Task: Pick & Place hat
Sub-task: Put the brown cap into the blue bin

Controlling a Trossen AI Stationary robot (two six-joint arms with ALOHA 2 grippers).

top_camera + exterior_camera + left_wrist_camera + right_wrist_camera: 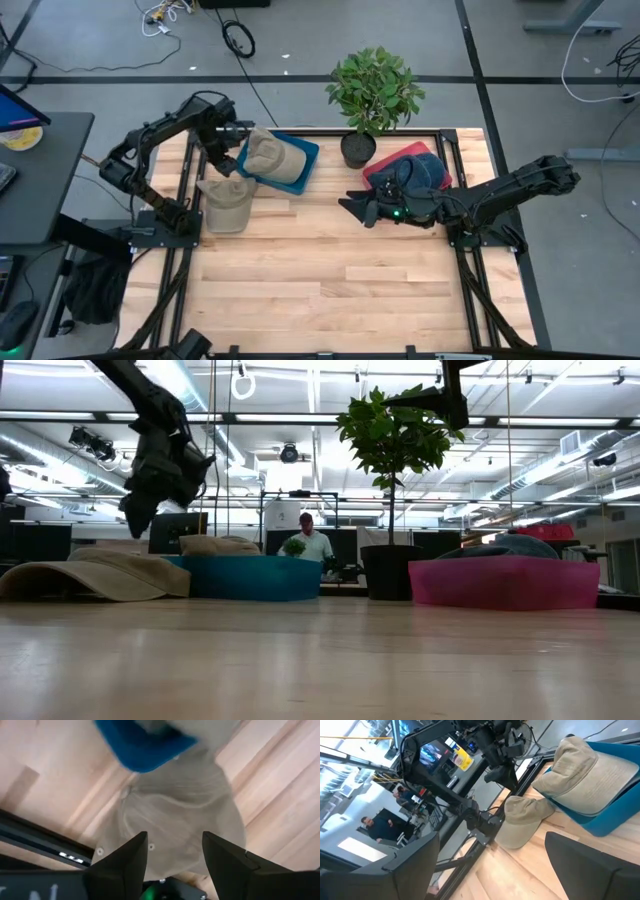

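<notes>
A tan hat [225, 205] lies flat on the table near its left edge, brim toward the near edge. A second tan hat [268, 155] sits in that tray. A dark blue hat [428, 172] rests in the red tray [392, 160]. My left gripper [222, 160] hangs open above the tan hat on the table [175, 810], clear of it, beside the blue tray's corner [140, 750]. My right gripper [358, 212] is open near the table's middle, in front of the red tray, pointing toward the tan hats [525, 820].
A potted plant [372, 100] stands at the far edge between the two trays. The near half of the table [330, 290] is bare wood. Black frame rails run along the left and right sides. People show in the room beyond the table.
</notes>
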